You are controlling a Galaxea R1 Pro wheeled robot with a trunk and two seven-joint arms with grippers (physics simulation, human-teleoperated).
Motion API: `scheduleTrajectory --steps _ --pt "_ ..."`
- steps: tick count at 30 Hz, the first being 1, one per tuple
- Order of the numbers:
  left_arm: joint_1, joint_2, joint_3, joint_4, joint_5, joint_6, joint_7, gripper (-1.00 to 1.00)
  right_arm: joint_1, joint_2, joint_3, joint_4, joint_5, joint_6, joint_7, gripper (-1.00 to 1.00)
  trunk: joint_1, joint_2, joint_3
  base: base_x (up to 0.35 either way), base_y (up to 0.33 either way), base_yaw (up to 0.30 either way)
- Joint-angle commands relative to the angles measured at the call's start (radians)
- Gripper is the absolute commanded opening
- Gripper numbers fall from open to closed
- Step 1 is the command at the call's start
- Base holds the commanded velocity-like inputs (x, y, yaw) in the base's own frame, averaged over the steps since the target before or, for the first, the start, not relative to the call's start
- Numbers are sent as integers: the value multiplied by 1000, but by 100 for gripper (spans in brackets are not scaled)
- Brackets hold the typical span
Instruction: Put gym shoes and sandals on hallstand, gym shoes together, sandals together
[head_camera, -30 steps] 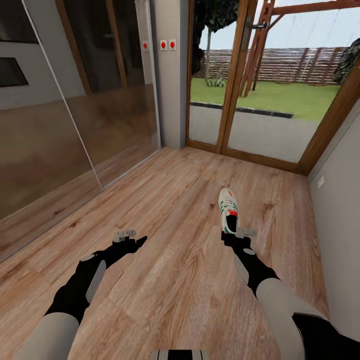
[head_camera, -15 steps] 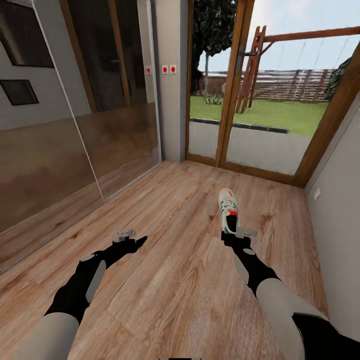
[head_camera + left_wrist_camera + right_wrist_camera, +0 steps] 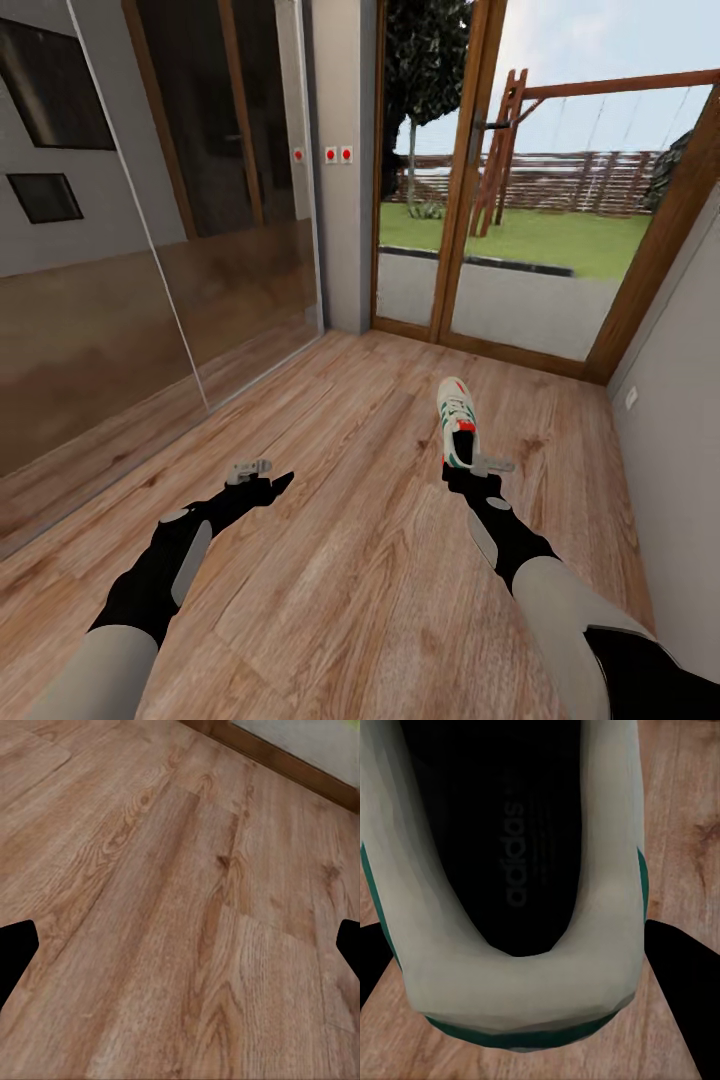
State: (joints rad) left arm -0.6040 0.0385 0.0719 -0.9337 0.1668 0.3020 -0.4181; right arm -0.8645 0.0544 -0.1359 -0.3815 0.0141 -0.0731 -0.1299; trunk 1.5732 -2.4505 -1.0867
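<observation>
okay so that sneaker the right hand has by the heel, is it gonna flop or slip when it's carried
The gym shoe, gripped at its heel by the right hand, sticks out forward, so it may sag toe-down. Its heel collar looks padded, so it probably gives slightly. It likely weighs little.

One gym shoe, two grippers, left and right, three red wall switches.

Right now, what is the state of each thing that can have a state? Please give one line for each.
Gym shoe: held at the heel by the right gripper, toe pointing away from the robot.
Right gripper: shut on the gym shoe.
Left gripper: open, holding nothing, above the floor.
Glass door: looks shut; garden seen through it.
</observation>
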Motion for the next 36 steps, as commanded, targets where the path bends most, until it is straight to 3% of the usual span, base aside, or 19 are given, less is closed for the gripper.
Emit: scheduleTrajectory --steps 1,15,22,36 --pt "0 0 2 -1 10 9 -3 100 -1 1 -4 1 1 -4 -1 -100 0 0 1 0 0 0" --pt "0 0 1 -40 10 10 -2 100 -1 1 -4 1 1 -5 -1 -100 0 0 24 0 0 0" --pt "0 0 3 -42 10 11 -2 100 -1 1 -4 2 1 -5 -1 -100 27 -49 13 0 0 0" --pt "0 -1 1 -40 11 11 -2 100 -1 1 -3 1 3 -5 -2 -100 27 -49 30 50 0 0"
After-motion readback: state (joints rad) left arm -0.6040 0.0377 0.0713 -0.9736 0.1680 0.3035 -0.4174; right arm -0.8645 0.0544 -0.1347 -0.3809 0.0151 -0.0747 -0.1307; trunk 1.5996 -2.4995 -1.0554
